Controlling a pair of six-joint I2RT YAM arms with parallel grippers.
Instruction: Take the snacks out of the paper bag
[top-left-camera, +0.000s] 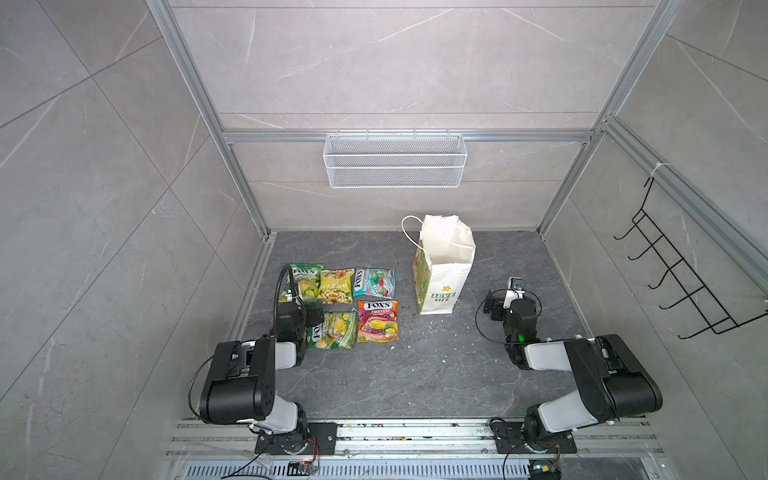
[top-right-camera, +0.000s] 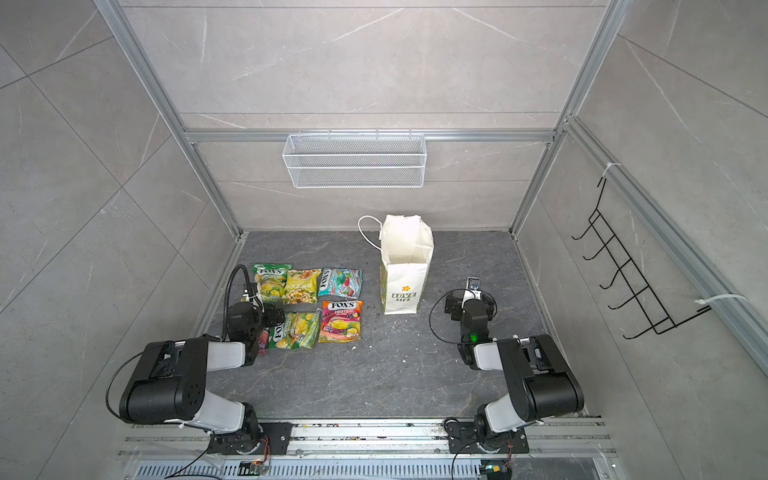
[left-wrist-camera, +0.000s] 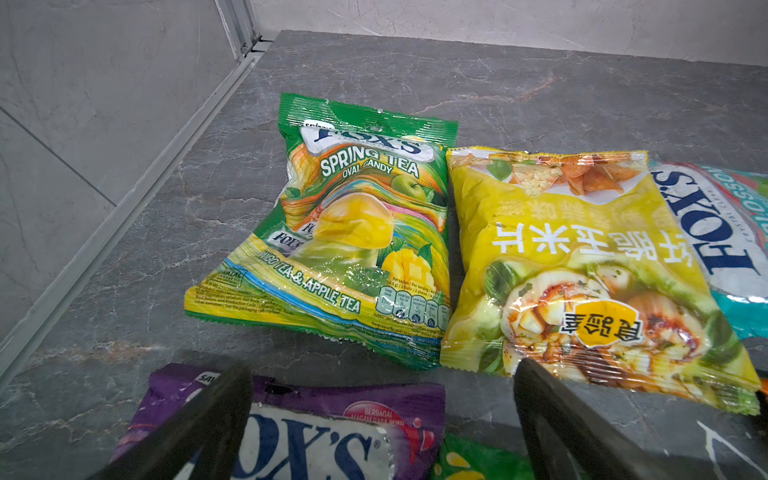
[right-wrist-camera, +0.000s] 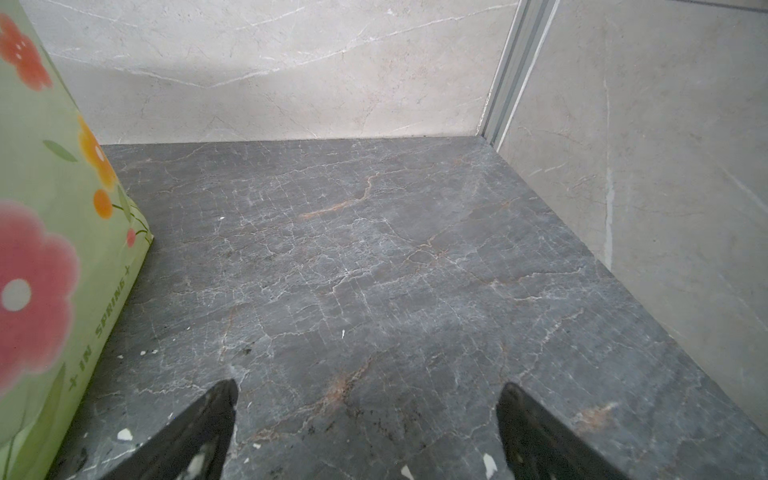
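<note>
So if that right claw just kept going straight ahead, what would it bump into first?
Likely nothing soon: the open right claw faces bare floor, then the back wall. The paper bag stands off to its side. The claw's tilt is mostly forward.

We see a dark grey veined tabletop (top-left-camera: 436, 374) bearing six flat glossy snack packets (top-left-camera: 376, 320) in two rows, an upright white flower-printed paper bag (top-left-camera: 442, 286), and white crumbs (right-wrist-camera: 124, 434).

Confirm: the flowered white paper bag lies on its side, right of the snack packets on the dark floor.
Not quite: the flowered white paper bag stands upright, as both top views show. It is right of the glossy snack packets spread on the dark floor.
</note>
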